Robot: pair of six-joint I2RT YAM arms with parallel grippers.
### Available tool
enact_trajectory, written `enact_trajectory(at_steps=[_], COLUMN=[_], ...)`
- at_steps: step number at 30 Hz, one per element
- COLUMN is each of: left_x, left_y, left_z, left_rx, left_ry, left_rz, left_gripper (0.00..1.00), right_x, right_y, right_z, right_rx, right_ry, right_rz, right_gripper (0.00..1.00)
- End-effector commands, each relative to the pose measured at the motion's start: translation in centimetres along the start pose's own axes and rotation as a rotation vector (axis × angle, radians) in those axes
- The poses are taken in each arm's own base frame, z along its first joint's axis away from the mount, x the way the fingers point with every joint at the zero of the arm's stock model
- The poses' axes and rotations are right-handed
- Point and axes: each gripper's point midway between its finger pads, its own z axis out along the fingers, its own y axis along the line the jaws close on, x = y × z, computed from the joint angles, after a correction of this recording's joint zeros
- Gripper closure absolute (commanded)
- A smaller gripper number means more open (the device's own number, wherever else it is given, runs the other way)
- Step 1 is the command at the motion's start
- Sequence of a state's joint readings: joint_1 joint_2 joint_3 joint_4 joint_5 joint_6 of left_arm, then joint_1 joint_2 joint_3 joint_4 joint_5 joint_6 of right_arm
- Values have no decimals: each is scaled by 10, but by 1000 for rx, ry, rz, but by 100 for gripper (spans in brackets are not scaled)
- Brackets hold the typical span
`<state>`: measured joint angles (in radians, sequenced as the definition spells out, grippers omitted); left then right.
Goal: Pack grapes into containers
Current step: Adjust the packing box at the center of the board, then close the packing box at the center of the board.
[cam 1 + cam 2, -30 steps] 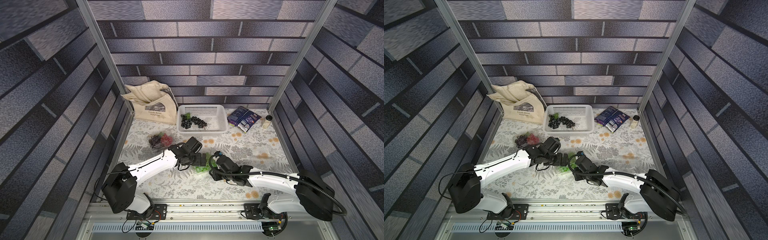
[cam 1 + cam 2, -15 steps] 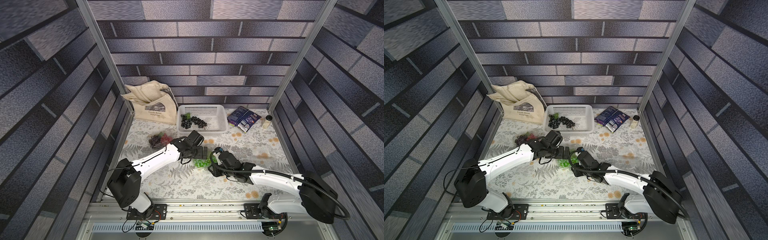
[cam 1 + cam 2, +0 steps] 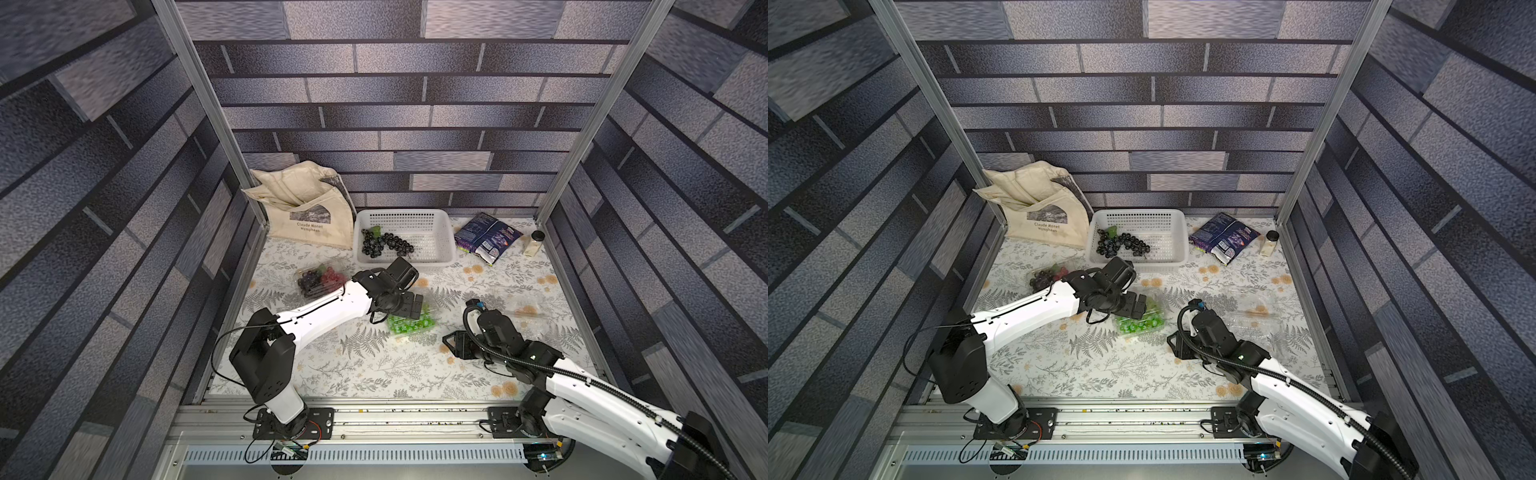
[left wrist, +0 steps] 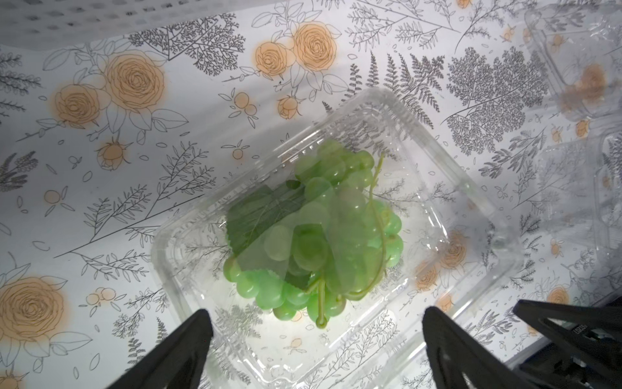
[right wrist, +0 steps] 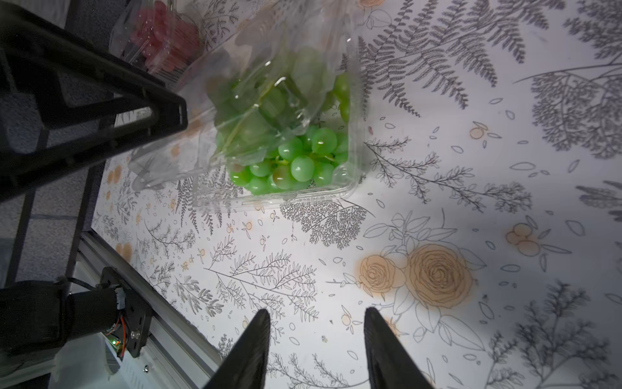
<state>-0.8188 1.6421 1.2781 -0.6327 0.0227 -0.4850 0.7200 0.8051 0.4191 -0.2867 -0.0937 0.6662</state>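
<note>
A bunch of green grapes (image 3: 412, 325) (image 4: 316, 235) lies in a clear clamshell container (image 4: 471, 208) at mid-table, its lid resting loosely over the grapes. My left gripper (image 3: 410, 308) (image 4: 316, 313) hovers just above it, open wide, one finger on each side of the box's near end. My right gripper (image 3: 451, 344) (image 5: 317, 313) stands open over bare cloth, a little to the right of that box, holding nothing. A second container (image 3: 318, 280) holds purple and red grapes. Dark grapes (image 3: 384, 245) lie in the white basket. An empty clear container (image 3: 523, 311) sits at the right.
The white perforated basket (image 3: 432, 216) stands at the back centre, with a cream tote bag (image 3: 307, 212) to its left. To its right lie a dark snack bag (image 3: 486, 239) and a small jar (image 3: 534, 243). A metal rail (image 3: 395, 419) runs along the front edge.
My right gripper has drawn back from the green-grape container to the right and opened wider. My left gripper has shifted slightly and stays open over the box.
</note>
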Motion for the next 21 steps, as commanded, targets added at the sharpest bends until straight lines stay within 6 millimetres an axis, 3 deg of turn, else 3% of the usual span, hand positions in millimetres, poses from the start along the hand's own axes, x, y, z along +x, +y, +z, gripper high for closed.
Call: enact_trajectory(at_steps=[1,12,21], left_x=[7,22,32], left_y=[-2,4,7], left_z=[1,12,17], left_rx=[-58,-124,-122], left_ry=[39,100,128], left_rz=[101,178,178], left_gripper=[0,0,0], right_x=[2,-29,-46], right_y=[-1,-8,-8], right_z=[1,7,23], right_rx=[-64,-216,-276], right_ry=[11,-81,-103], right_rz=[85,266,309], right_gripper=[52,47,48])
